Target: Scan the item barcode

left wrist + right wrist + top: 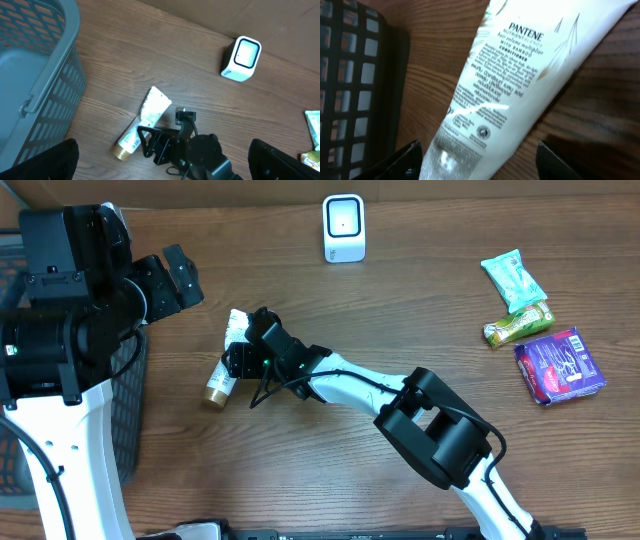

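The item is a white Pantene tube (236, 330) with a gold cap, lying flat on the wooden table left of centre. Printed text and a barcode patch face up (152, 110). My right gripper (243, 363) is down over the tube's middle. In the right wrist view the tube (510, 75) lies between the two dark fingers of the right gripper (480, 162); the left one is near its edge and a gap shows on the right. The white scanner (343, 227) stands at the back. My left gripper (162, 165) hovers open above, holding nothing.
A grey slatted basket (45, 75) stands at the table's left edge, close to the tube. At the far right lie a green packet (513, 278), a yellow-green bar (518, 324) and a purple packet (560, 365).
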Controlling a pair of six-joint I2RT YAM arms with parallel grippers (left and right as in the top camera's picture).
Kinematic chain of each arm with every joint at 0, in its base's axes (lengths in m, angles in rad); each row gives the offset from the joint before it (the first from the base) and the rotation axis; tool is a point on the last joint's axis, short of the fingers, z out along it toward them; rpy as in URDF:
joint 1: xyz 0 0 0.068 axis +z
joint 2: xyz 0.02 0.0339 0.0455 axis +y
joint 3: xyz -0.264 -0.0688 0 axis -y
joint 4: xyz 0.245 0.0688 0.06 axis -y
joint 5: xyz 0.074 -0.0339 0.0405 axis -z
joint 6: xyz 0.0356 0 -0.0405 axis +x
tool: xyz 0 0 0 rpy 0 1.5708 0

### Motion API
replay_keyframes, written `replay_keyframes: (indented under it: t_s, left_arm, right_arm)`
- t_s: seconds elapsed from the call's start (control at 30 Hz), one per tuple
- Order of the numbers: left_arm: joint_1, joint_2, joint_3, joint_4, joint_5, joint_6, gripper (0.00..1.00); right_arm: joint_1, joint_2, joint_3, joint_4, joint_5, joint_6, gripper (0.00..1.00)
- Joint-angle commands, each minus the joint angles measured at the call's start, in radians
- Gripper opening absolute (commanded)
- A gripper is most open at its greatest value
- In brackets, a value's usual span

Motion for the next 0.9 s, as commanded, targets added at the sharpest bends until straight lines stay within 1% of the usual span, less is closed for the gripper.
replay_keyframes:
  t_s: [0.0,0.07,0.13,0.2,0.43,0.53,0.6,0.7,0.8,0.87]
  left_arm:
    - [0.004,0.003,0.013,0.002,-0.008,0.008,1.0]
    - [0.004,0.003,0.013,0.002,-0.008,0.008,1.0]
    - [0.004,0.003,0.013,0.003,-0.008,0.008,1.0]
    - [0.004,0.003,0.013,0.003,-0.008,0.008,1.0]
    - [0.004,0.003,0.013,0.003,-0.008,0.008,1.0]
    - [0.004,0.003,0.013,0.003,-0.008,0.008,1.0]
    - [0.004,0.003,0.013,0.002,-0.008,0.008,1.0]
    - [0.004,0.003,0.013,0.003,-0.008,0.008,1.0]
    - [0.004,0.003,0.013,0.002,-0.008,0.008,1.0]
    - [0.004,0.003,0.013,0.002,-0.008,0.008,1.0]
  right_arm:
    - [0.006,0.052,0.022,0.028,0.025,-0.007,0.7]
    - [0.006,0.074,0.022,0.05,0.026,-0.007,0.64]
    - [0.006,0.081,0.022,0.064,0.034,-0.007,0.61]
    - [0.006,0.081,0.022,0.065,0.059,-0.007,0.55]
    - [0.0,0.08,0.022,0.045,0.043,-0.008,0.18]
    - [-0.022,0.072,0.022,0.01,-0.039,-0.008,0.07]
    - [-0.045,0.061,0.022,-0.025,-0.12,-0.012,0.04]
    - [-0.076,0.041,0.022,-0.043,-0.235,-0.073,0.05]
    - [-0.09,0.001,0.026,-0.052,-0.261,-0.181,0.31]
    - [-0.09,-0.031,0.038,-0.067,-0.261,-0.261,0.43]
